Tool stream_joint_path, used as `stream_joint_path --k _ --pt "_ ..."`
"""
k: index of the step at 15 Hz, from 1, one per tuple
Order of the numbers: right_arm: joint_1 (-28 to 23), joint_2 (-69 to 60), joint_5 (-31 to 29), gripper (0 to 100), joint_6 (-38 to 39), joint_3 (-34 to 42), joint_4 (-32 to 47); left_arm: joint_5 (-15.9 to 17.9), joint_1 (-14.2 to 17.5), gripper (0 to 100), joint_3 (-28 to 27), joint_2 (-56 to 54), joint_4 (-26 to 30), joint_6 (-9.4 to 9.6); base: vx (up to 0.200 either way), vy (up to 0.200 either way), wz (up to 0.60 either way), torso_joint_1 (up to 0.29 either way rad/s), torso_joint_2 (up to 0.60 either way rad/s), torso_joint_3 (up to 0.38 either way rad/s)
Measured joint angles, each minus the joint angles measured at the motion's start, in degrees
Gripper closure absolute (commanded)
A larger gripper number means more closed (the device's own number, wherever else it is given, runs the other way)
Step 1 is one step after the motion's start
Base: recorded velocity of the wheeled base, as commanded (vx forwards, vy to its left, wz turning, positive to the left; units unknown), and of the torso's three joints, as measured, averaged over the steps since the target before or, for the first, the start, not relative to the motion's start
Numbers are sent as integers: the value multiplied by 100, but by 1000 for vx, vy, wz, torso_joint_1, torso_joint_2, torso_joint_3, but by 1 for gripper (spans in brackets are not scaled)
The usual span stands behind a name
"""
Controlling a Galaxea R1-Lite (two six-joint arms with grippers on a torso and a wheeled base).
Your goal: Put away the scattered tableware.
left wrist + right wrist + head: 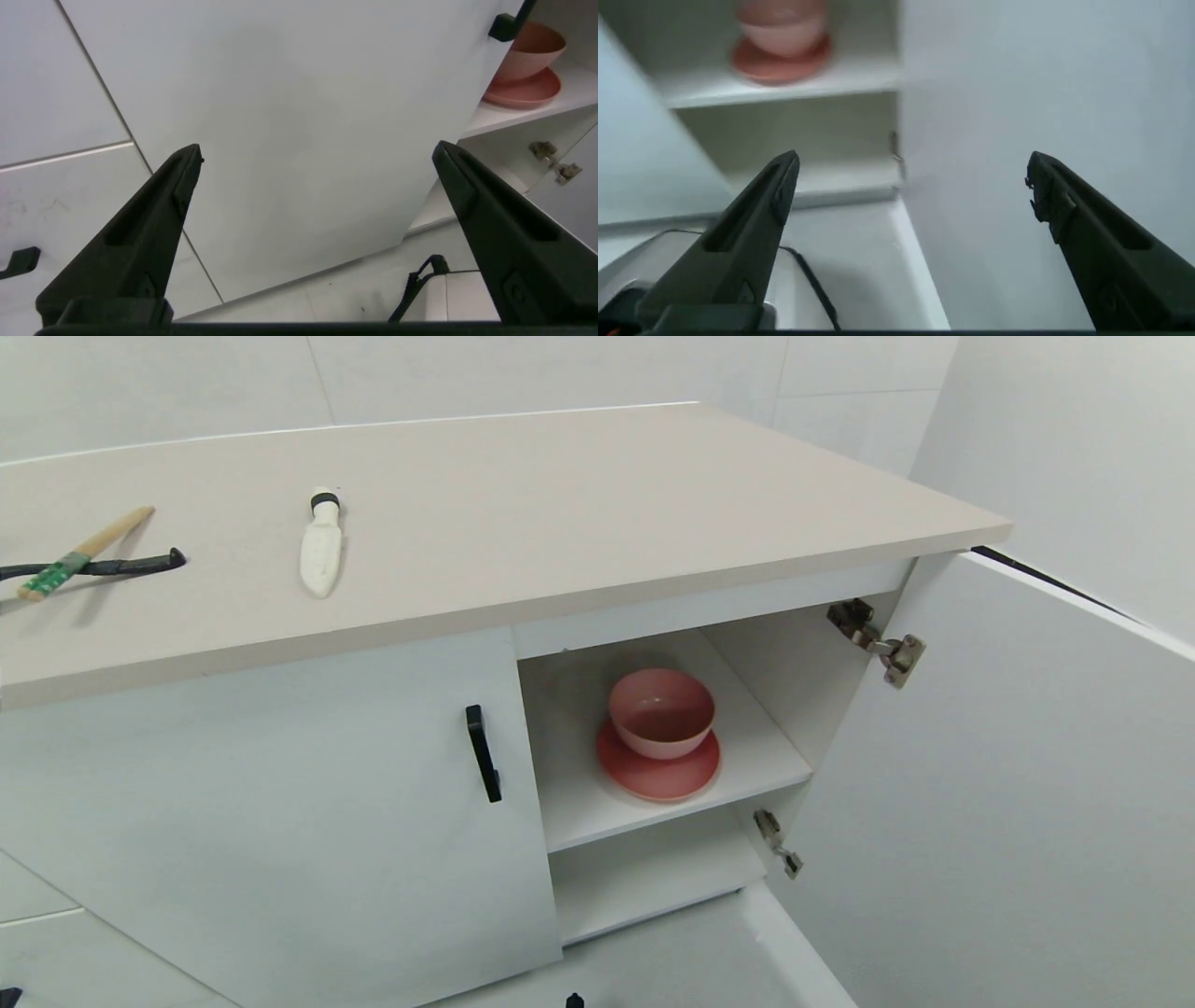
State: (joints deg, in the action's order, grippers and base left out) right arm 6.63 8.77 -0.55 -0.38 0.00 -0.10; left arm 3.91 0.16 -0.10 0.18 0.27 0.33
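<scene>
- Left claw point(318, 149): fingers spread wide, nothing between them, low in front of the closed left door point(280, 821) of the cupboard.
- Right claw point(913, 159): also released and empty, low before the open half of the cupboard, beside the swung-out right door point(1008, 784).
- Pink bowl point(661, 709) sits upright on a red plate point(659, 770), both on the upper shelf point(579, 803) inside the cupboard, toward its right half.
- In the right wrist view the bowl is blurred and its rim is cut off by the frame edge.
- In the left wrist view the left door's edge hides part of the bowl and plate.
- Lower shelf point(644, 877): only its front part is visible, the back is hidden under the upper shelf.
- Worktop point(560, 504): a cream knife-shaped tool point(321, 546) with a black band near its far end lies flat, on its own.
- Near the worktop's left edge, a wooden stick point(84, 553) with a green patterned end lies across a black tool point(112, 565). The black tool is cut off by the frame, so its type is unclear.
- Marks on the green end are too small to read.
- Black handle point(483, 752) on the left door, upright.
- Two metal hinges point(878, 639) on the right door side.
</scene>
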Motion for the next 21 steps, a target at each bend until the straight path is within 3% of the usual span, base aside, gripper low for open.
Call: stream_joint_path --k 8,14,16,19,21 --pt "-104 -299 -23 0 16 0 21 -77 0 0 0 2 -2 2 -175 0 0 4 3 2" --pt "-104 -307 -23 0 13 0 17 -165 0 0 0 2 -6 -44 0 0 0 0 0 0" --pt "-104 -307 -23 0 13 0 20 -421 0 0 0 2 -6 -43 0 0 0 0 0 0" --pt "-104 -306 -24 0 16 0 20 -484 0 0 0 2 -17 -73 0 0 0 0 0 0" --pt "-104 -304 -24 0 13 0 20 -489 -2 0 0 2 -20 -87 -200 0 0 2 5 5"
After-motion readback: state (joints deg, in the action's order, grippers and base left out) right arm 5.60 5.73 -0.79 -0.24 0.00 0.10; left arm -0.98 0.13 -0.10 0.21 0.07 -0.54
